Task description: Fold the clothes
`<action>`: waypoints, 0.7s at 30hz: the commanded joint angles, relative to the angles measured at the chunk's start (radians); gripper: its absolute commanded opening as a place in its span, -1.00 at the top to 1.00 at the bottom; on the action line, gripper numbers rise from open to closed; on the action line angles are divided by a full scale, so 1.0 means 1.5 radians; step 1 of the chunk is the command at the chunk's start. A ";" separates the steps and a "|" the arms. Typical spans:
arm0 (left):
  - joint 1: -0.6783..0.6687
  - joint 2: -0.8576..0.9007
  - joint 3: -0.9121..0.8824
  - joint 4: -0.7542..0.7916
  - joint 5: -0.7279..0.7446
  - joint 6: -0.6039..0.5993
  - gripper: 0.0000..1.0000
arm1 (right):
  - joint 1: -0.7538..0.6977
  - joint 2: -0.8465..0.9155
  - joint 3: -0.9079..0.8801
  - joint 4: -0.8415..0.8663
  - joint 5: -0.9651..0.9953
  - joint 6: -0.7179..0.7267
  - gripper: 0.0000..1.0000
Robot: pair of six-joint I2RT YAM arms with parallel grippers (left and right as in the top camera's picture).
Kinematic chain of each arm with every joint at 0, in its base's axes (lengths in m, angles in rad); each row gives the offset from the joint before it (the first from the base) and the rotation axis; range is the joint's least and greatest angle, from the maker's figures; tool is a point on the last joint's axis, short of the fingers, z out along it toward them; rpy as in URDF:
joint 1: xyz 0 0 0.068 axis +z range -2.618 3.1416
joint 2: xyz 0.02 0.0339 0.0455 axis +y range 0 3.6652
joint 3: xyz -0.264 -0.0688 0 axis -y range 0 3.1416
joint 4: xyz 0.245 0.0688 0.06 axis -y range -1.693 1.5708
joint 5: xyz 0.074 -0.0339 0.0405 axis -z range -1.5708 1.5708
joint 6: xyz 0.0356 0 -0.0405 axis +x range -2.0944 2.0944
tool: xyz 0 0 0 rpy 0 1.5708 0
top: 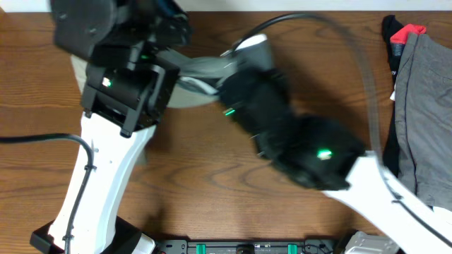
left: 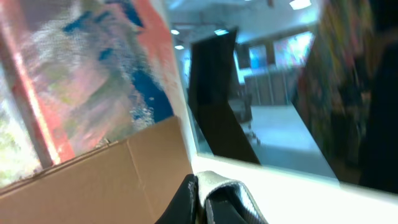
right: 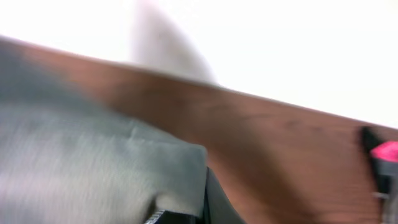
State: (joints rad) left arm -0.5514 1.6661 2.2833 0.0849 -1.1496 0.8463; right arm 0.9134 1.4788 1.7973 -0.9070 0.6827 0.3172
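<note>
The clothes [top: 201, 70], khaki shorts, hang as a bunched strip between my two grippers over the back of the table; most of them is hidden under the arms. My left gripper [top: 168, 44] is raised at the upper left. In the left wrist view that left gripper [left: 202, 188] is shut on a pale fold of the clothes [left: 219, 183], and the camera points up into the room. My right gripper [top: 236, 70] meets the strip from the right. The blurred right wrist view shows the right gripper [right: 202, 202] shut on an edge of the clothes [right: 93, 162].
A darker grey garment [top: 424, 106] lies at the right edge of the wooden table [top: 212, 176], with a black and red cloth [top: 402, 32] behind it, also seen in the right wrist view as the black and red cloth [right: 380, 154]. A black cable [top: 353, 56] arcs over the right arm.
</note>
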 commanded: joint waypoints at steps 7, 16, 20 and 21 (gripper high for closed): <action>-0.096 -0.014 0.017 -0.061 -0.069 0.004 0.88 | -0.247 -0.131 0.007 0.054 0.029 -0.141 0.98; -0.186 -0.033 0.017 -0.111 -0.159 0.007 0.88 | -0.360 -0.192 0.020 0.052 0.003 -0.188 0.98; -0.206 -0.047 0.017 -0.123 -0.198 0.010 0.87 | -0.368 -0.212 0.024 0.034 0.003 -0.188 0.98; -0.214 -0.052 0.017 -0.124 -0.209 0.012 0.88 | -0.368 -0.216 0.027 0.025 -0.002 -0.187 0.98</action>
State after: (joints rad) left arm -0.8509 1.6482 2.2848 -0.1047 -1.3685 0.8471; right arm 0.3759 1.1828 1.8072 -0.8532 0.6792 0.0582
